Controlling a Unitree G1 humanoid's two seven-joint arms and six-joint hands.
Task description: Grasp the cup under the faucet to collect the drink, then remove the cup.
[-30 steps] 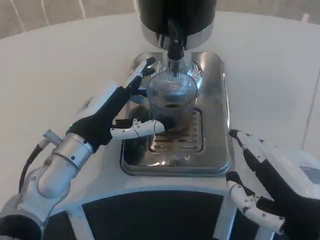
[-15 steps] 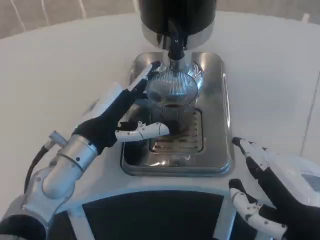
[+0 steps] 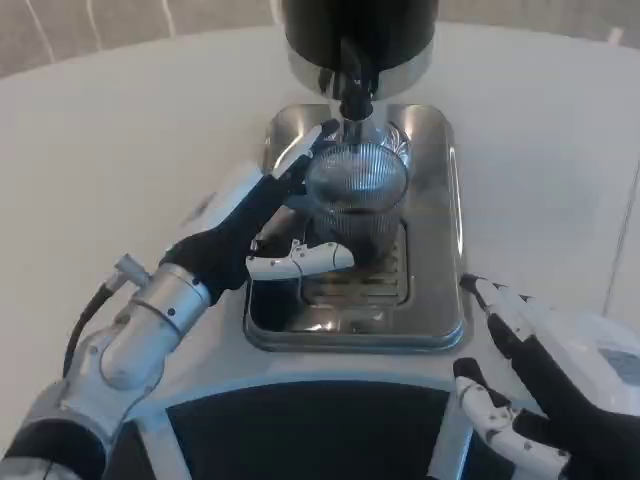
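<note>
Where the table (image 3: 120, 130) edge lies nearest the camera, the right hand (image 3: 545, 385) is seen low at the right, its fingers (image 3: 500, 310) spread apart and nothing held between them; it is placed just beside the near right corner of the metal drip tray (image 3: 440, 200), without any clear contact. Farther in, the left hand (image 3: 262, 225) is reached across the left rim of the tray, and the cup (image 3: 353, 195) is between its open fingers: the thumb (image 3: 300, 260) is laid across the near side of the cup at its base, while the other fingertips (image 3: 318, 137) are at the far left side near the rim. The cup, a ribbed clear glass with dark liquid in its lower part, stands upright on the slotted grate (image 3: 365, 280) between the open thumb and fingers, not yet gripped. Directly above the cup, just beyond the fingertips, the faucet (image 3: 353, 95) of the black machine (image 3: 360, 30) is seen.
</note>
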